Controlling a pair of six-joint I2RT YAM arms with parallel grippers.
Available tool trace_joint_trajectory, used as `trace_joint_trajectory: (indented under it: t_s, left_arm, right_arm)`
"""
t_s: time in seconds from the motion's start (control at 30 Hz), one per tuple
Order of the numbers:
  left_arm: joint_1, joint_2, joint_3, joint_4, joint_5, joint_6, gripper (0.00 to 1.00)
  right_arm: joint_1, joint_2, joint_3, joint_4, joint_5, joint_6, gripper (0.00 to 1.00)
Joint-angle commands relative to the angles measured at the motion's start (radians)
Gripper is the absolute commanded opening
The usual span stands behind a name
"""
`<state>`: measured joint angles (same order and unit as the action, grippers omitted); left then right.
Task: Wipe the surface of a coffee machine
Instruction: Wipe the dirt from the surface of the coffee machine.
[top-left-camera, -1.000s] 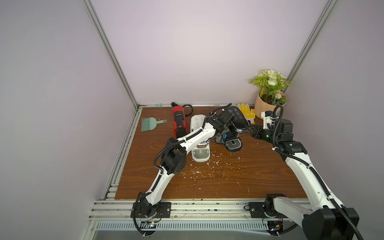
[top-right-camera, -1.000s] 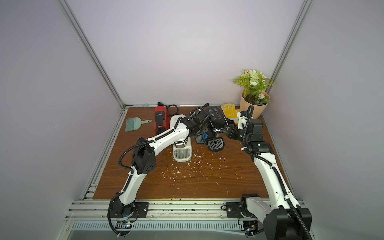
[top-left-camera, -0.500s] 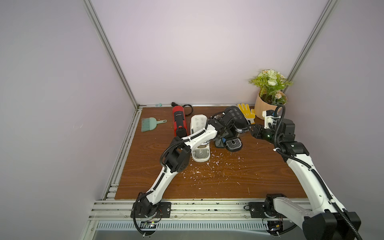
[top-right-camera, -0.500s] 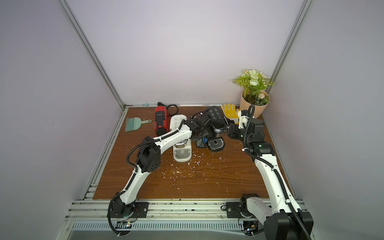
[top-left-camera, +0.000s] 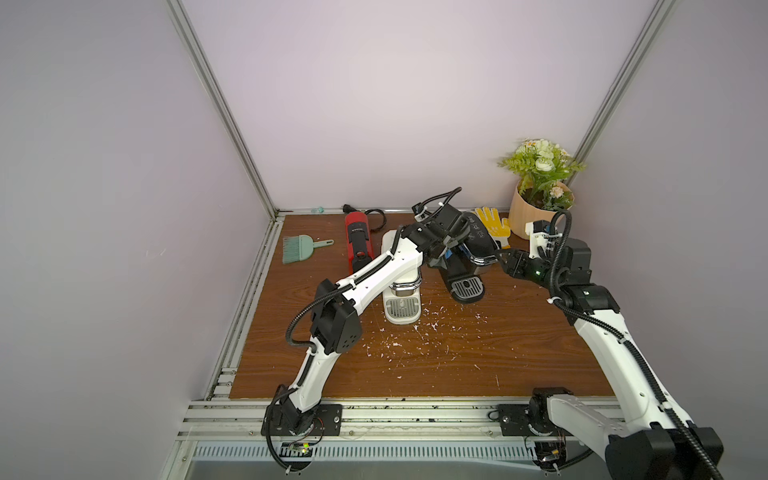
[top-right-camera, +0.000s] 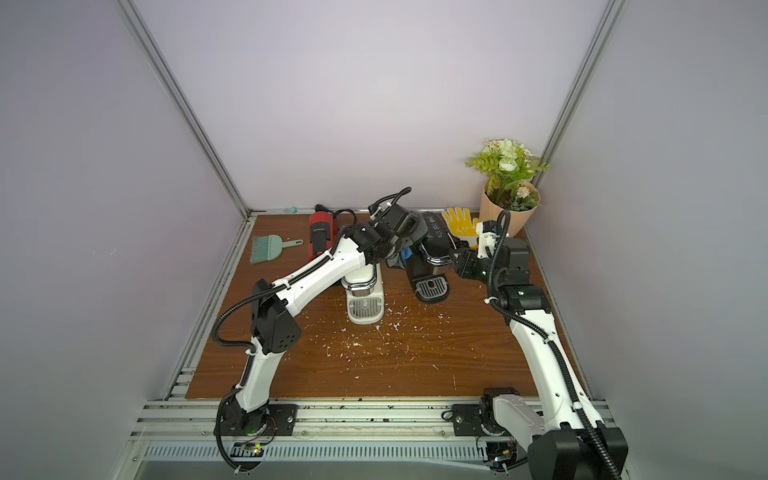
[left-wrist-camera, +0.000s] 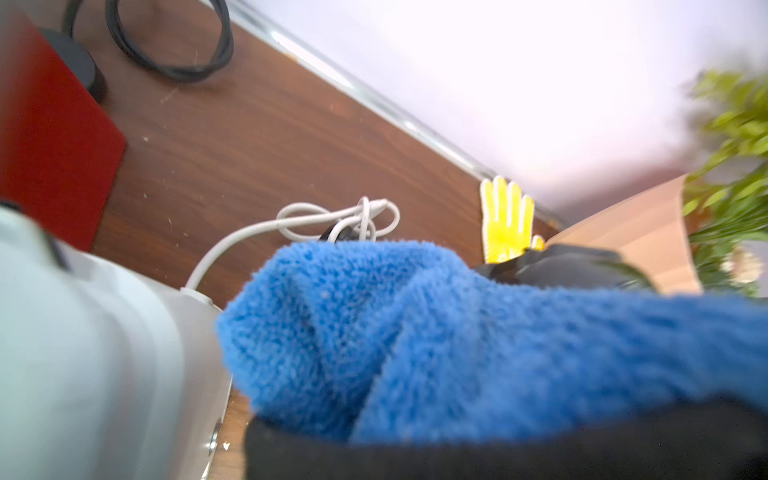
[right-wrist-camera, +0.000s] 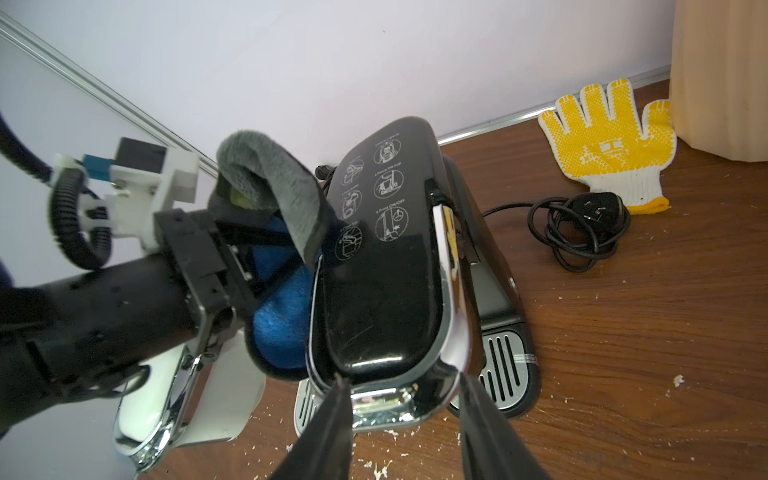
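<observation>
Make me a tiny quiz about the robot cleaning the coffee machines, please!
1. True or false: the left arm holds a blue cloth.
2. Which coffee machine do the right fingers touch? A) red B) white C) black
3. Fill in: beside the flowerpot lies a yellow ____.
Key: 1 true; 2 C, the black coffee machine; 3 glove.
</observation>
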<state>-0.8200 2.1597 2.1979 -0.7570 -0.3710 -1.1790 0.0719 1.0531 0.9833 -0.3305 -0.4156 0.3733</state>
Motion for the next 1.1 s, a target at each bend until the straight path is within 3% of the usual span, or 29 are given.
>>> trace_joint_trajectory:
  t_s: [0.0, 0.4, 0.73, 0.9, 1.07]
  left_arm:
    - [0.002, 0.043, -0.001, -0.025, -0.025, -0.014, 0.00]
    - [0.007, 0.163, -0.050, -0.024, 0.071, -0.047, 0.00]
    - [0.005, 0.110, -0.015, -0.023, 0.059, -0.016, 0.00]
    - [0.007, 0.045, 0.055, -0.022, 0.031, 0.053, 0.00]
    - [0.009, 0.023, 0.151, -0.015, -0.026, 0.201, 0.00]
  right_arm:
    - [0.000, -0.025, 0.049, 0.000, 0.017, -0.020, 0.45]
    - [-0.001, -0.039, 0.034, -0.015, 0.029, -0.033, 0.45]
    - [0.000, -0.042, 0.014, -0.010, 0.026, -0.032, 0.45]
    - [0.000, -0.045, -0.001, -0.002, 0.027, -0.029, 0.45]
    - [0.000, -0.045, -0.006, -0.001, 0.026, -0.028, 0.46]
